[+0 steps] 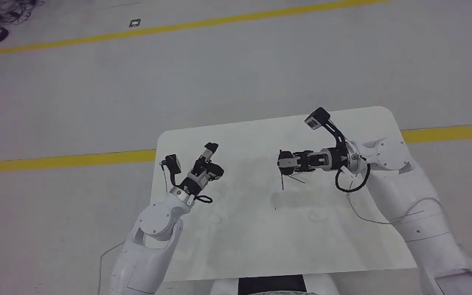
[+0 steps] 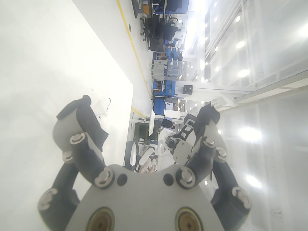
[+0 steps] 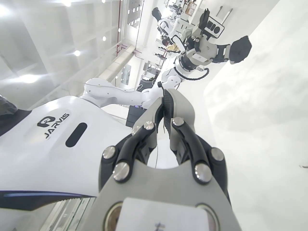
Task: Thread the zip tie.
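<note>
Right gripper (image 3: 164, 102): fingers pressed together, clamped on one thin black zip tie (image 1: 282, 181). The strand ran between the pads, and its loose length hung below the gripper toward the table (image 1: 243, 251). Could not tell whether the tip touched the surface.

Left gripper (image 2: 146, 108): fingers spread wide, nothing between them. It was held over the table's left part, well apart from the right gripper and the tie.

Writing: one white sticker (image 3: 163, 214) on the right gripper's base plate. Its print was cut by the edge and was unreadable.

Count: two grippers, one zip tie, one white table with rounded corners.

Beyond the table was a grey floor with two yellow lines, one far (image 1: 184, 26) and one passing behind the table (image 1: 74, 160). One small square marker (image 1: 135, 23) lay by the far line.
</note>
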### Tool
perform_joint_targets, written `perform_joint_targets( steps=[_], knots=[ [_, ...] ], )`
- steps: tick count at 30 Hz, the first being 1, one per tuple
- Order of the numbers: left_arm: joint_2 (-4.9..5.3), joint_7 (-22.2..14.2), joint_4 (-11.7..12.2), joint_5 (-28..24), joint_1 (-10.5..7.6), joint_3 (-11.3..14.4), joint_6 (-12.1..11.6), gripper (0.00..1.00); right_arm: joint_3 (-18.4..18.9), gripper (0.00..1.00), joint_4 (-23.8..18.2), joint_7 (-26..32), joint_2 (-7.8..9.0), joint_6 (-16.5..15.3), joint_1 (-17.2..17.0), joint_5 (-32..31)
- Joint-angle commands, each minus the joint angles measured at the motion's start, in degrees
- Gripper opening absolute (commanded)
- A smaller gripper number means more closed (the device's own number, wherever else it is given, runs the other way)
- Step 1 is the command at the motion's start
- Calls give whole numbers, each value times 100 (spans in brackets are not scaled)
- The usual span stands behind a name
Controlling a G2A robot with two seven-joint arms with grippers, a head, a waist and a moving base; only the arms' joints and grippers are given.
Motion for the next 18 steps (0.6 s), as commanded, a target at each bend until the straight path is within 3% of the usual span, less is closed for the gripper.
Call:
perform_joint_targets(
  steps=[1,5,15,18],
  knots=[
    [0,0,0,0,0,0,0,100,34,0,30,0,-57,0,20,-109],
    [0,0,0,0,0,0,0,100,67,0,28,0,-151,0,38,-261],
    [-3,1,11,-41,3,9,11,100,63,0,6,-124,-151,0,9,-273],
    [-30,-194,172,-852,-72,30,444,100,197,0,-96,-495,-142,0,-61,-465]
  ],
)
